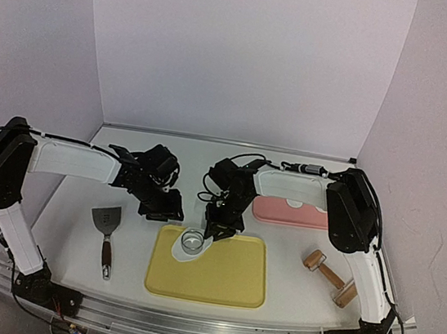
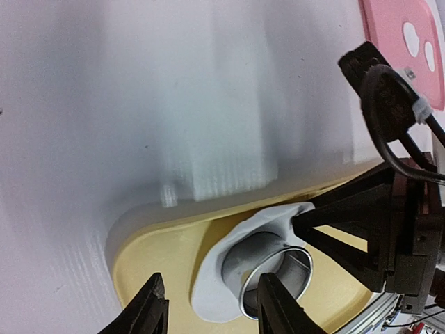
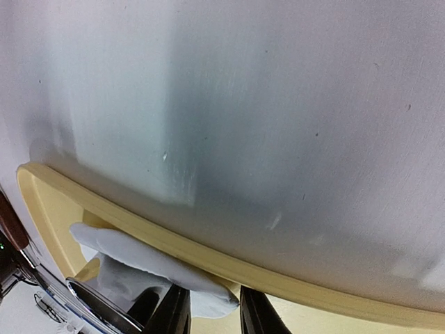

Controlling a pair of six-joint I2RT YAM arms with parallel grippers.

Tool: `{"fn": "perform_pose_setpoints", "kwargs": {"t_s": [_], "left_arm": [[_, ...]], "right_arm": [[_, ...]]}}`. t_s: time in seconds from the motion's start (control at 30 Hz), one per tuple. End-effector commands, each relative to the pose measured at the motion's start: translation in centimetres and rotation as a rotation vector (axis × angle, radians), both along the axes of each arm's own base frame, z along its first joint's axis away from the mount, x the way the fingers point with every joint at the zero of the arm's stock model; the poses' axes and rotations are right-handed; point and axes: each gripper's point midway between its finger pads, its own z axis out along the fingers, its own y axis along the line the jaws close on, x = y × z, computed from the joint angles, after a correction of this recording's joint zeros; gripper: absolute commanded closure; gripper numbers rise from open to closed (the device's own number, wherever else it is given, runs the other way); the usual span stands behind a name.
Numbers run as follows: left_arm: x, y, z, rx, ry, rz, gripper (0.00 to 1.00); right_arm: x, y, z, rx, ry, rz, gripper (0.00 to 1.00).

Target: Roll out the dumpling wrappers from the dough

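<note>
RIGHT: right gripper [image 3: 212, 313] narrowed on the dough [image 3: 139, 268] edge, apparently pinching it, likely to steady the sheet on the tray [image 2: 153, 243] | LEFT: left gripper [image 2: 214, 306] open, empty; ring [image 2: 274, 275] just ahead, probably lined up for cutting | WRAPPERS: wrappers [image 2: 411, 38] on pink board [image 2: 389, 69], well beyond my fingers

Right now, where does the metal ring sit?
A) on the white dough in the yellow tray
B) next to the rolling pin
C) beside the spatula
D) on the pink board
A: the ring stands on the dough at a far corner of the tray, as the top and left wrist views both show.
</note>
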Motion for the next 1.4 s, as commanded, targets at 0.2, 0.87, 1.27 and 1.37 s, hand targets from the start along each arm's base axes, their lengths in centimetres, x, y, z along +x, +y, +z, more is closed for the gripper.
{"fn": "perform_pose_setpoints", "kwargs": {"t_s": [0.2, 0.87, 1.27, 1.37], "left_arm": [[-1.0, -2.4, -0.7, -0.025, 0.032, -0.095, 0.61], [-2.3, -3.5, -1.8, 0.01, 0.048, -0.15, 0.75], [-2.7, -3.5, -2.4, 0.076, 0.042, -0.174, 0.85], [-2.7, -3.7, -2.6, 0.094, 0.04, -0.181, 0.89]], "right_arm": [[-0.3, 0.0, -1.2, -0.022, 0.013, 0.007, 0.72], [-0.4, -0.1, -1.6, -0.03, 0.021, 0.002, 0.73], [-0.4, 0.0, -1.8, -0.031, 0.026, -0.001, 0.76], [-0.4, -0.1, -1.9, -0.031, 0.026, -0.005, 0.79]]}}
